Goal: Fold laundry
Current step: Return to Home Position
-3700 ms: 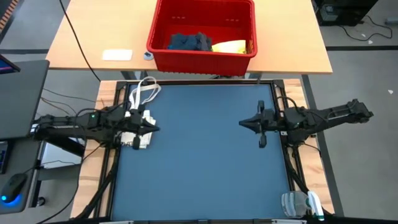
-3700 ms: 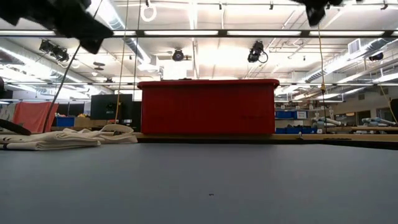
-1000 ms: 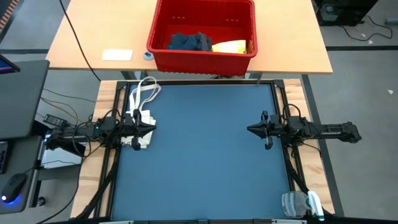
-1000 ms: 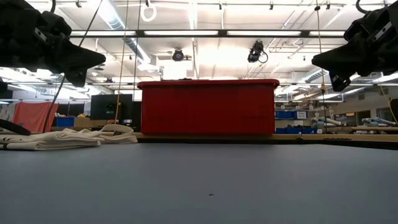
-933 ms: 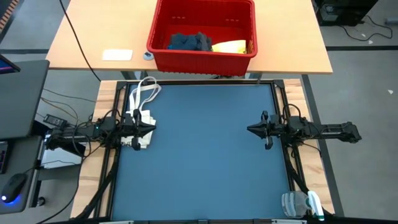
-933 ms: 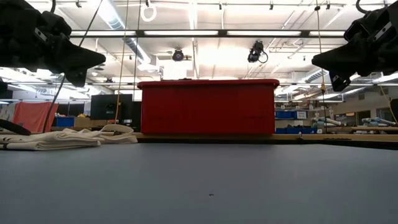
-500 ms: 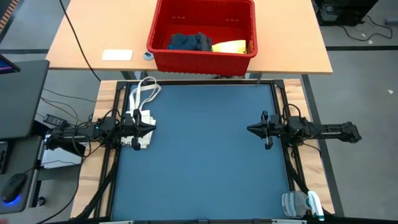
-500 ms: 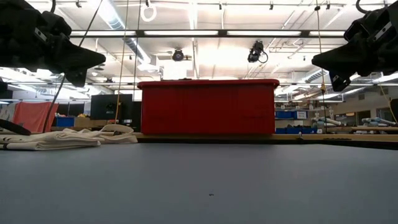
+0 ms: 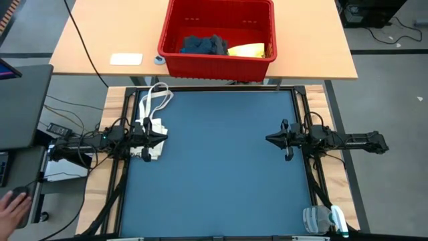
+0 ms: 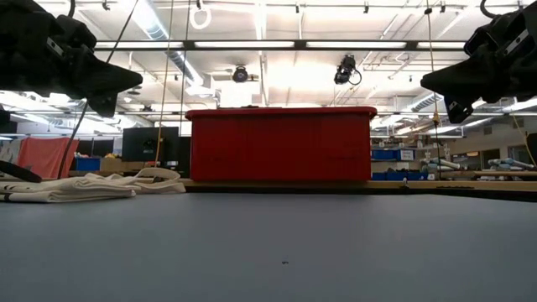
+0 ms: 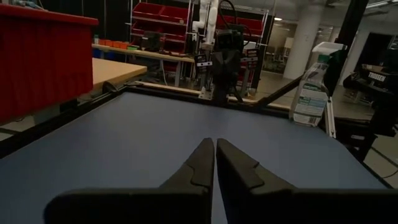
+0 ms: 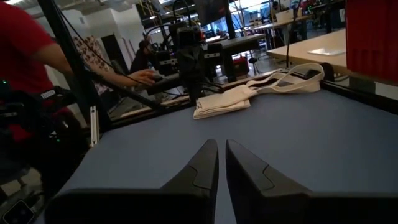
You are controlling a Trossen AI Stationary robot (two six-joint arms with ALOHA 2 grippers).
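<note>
The laundry lies in the red bin (image 9: 217,63) beyond the table's far edge: a dark navy or grey garment (image 9: 204,45) and a yellow one (image 9: 247,49), both bunched on the bin's floor. No bright blue or white lacy garment shows. My left gripper (image 9: 165,138) (image 10: 134,84) (image 11: 215,152) is shut, hovering near the mat's left edge beside the cream tote bag (image 9: 151,117). My right gripper (image 9: 269,139) (image 10: 425,81) (image 12: 222,152) is shut too, hovering near the right edge. Both point toward the middle of the mat and touch nothing.
The blue mat (image 9: 221,174) lies between the two grippers. The folded tote bag (image 10: 75,189) (image 12: 230,99) rests flat on the mat's left far part. A clear spray bottle (image 9: 323,219) (image 11: 309,93) stands at the near right corner. A person's hand (image 9: 12,206) is off the table's left.
Both arms have kept still through the last second, after drawing back and sinking lower than a few seconds ago. A person's hand has come into the high view's lower left corner, beside the table.
</note>
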